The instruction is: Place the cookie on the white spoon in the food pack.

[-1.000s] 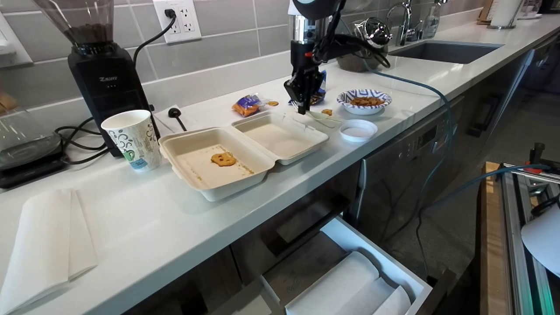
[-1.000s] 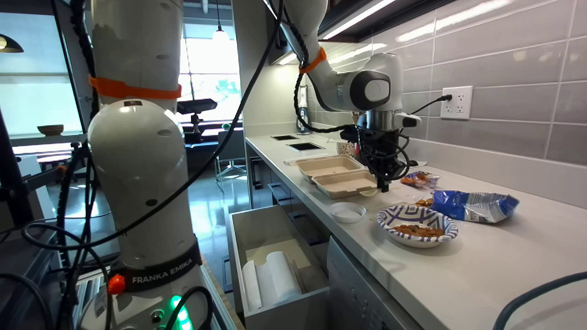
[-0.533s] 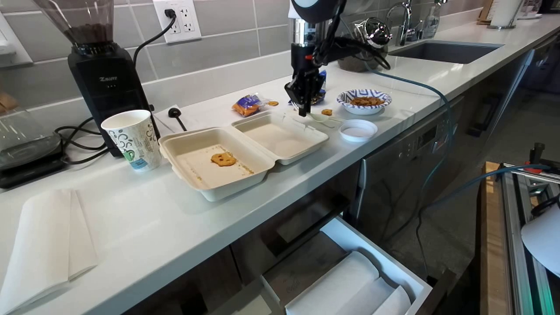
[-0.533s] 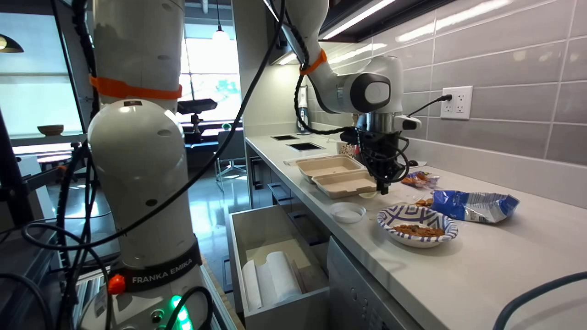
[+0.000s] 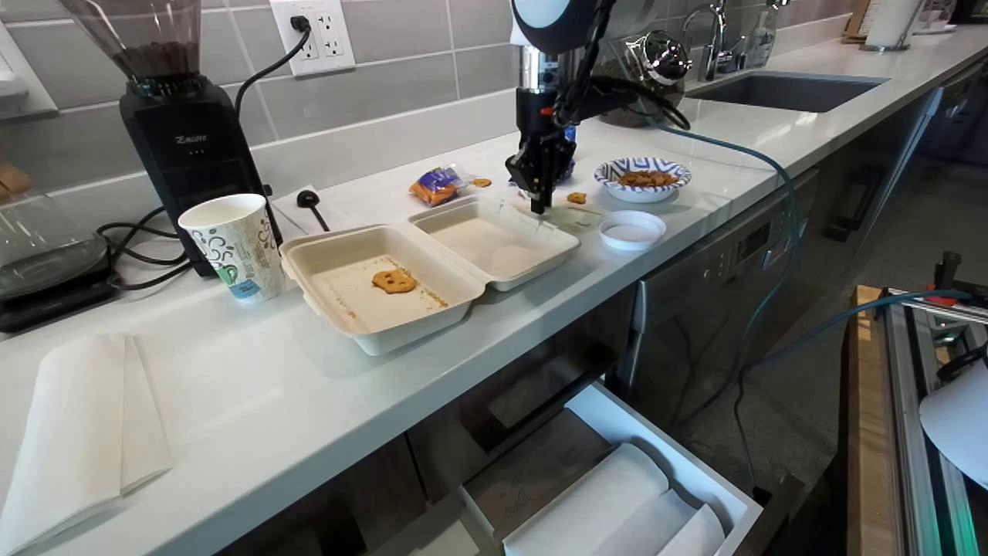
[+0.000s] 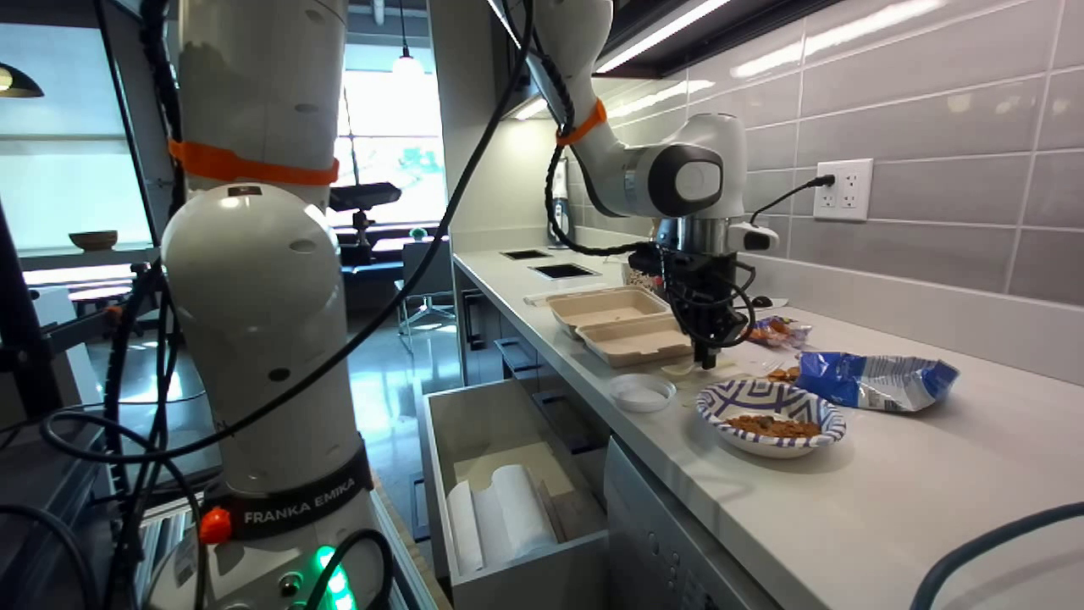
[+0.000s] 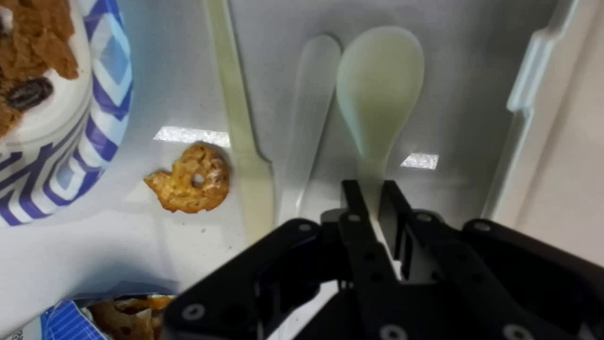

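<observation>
Wrist view: the claw (image 7: 371, 186) grips the white spoon (image 7: 381, 80) by its neck; likely light, slick plastic. The cookie (image 5: 394, 281) in the food pack (image 5: 417, 333) seems brittle; pinch its edges gently.

Rough cookie (image 7: 188, 192), smooth plastic spoon (image 7: 383, 78), glossy table (image 5: 255, 394).
The food pack (image 5: 502, 245) looks matt, the cup (image 5: 243, 249) papery, the snack bag (image 6: 876, 381) shiny and crinkled.
</observation>
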Available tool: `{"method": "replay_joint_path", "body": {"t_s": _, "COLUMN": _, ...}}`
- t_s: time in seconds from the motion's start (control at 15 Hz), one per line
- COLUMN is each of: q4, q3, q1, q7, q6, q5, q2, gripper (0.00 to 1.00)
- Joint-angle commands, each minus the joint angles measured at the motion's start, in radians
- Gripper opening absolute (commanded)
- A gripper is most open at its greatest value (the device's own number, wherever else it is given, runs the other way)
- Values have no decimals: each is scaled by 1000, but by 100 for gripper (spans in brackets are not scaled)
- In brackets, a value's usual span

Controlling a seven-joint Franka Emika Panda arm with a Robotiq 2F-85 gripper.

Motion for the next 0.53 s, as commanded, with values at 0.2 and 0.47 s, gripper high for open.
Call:
{"method": "replay_joint_path", "body": {"t_s": 0.2, "q4": -5, "q3": 3, "q1": -8, "q7": -2, "q6": 39, "q5": 23, "q2": 6, "gripper": 53}}
{"method": "replay_joint_path", "body": {"t_s": 0.47, "q4": -10, "q3": 2, "q1": -6, "q7": 3, "q6": 67, "q5": 16, "q2": -5, "gripper": 82}}
